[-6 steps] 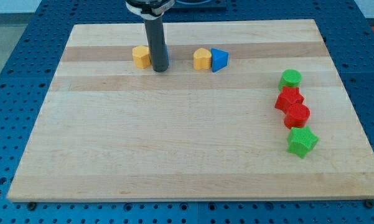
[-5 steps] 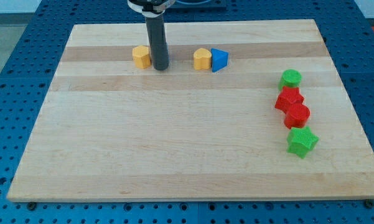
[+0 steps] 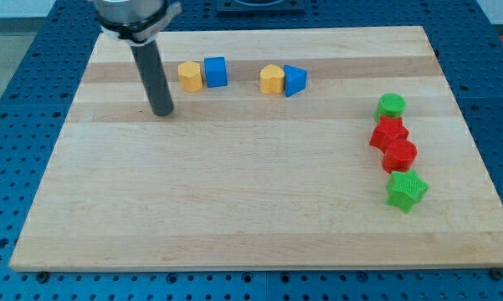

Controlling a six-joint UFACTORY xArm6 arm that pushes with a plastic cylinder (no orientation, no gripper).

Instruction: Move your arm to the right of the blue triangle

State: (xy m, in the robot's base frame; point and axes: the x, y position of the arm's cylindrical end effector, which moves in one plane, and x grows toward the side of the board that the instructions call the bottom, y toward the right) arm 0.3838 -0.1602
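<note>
The blue triangle (image 3: 295, 80) lies near the view's top, touching a yellow block (image 3: 272, 79) on its left. My tip (image 3: 162, 111) rests on the board far to the left of the triangle, below and left of a yellow hexagon block (image 3: 189, 75) and a blue cube (image 3: 216, 71) that sit side by side.
At the view's right a column of blocks runs down: a green round block (image 3: 392, 106), a red block (image 3: 388, 132), another red block (image 3: 400, 155) and a green star block (image 3: 406, 191). The wooden board (image 3: 234, 201) sits on a blue perforated table.
My tip has moved left and slightly down, away from the yellow hexagon and blue cube. The blue cube, hidden behind the rod before, is now uncovered.
</note>
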